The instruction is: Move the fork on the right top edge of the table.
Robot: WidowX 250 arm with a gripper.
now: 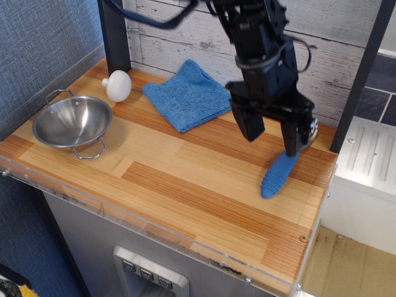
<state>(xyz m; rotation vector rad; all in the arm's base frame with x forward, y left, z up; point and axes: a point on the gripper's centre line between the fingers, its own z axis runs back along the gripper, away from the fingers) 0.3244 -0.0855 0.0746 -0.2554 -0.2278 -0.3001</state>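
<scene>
The fork [276, 176] lies on the wooden table [185, 185] near its right edge, toward the back. Its ribbed blue handle points to the front left. Its metal tines are hidden behind my gripper's right finger. My gripper [270, 135] hangs above the fork's far end with its two black fingers spread apart. It is open and empty and does not touch the fork.
A folded blue cloth [190, 94] lies at the back middle. A white knob-shaped object [117, 85] stands at the back left next to a dark post [114, 34]. A steel bowl with wire handles [72, 122] sits at the left. A clear acrylic rim [154, 230] lines the front edge.
</scene>
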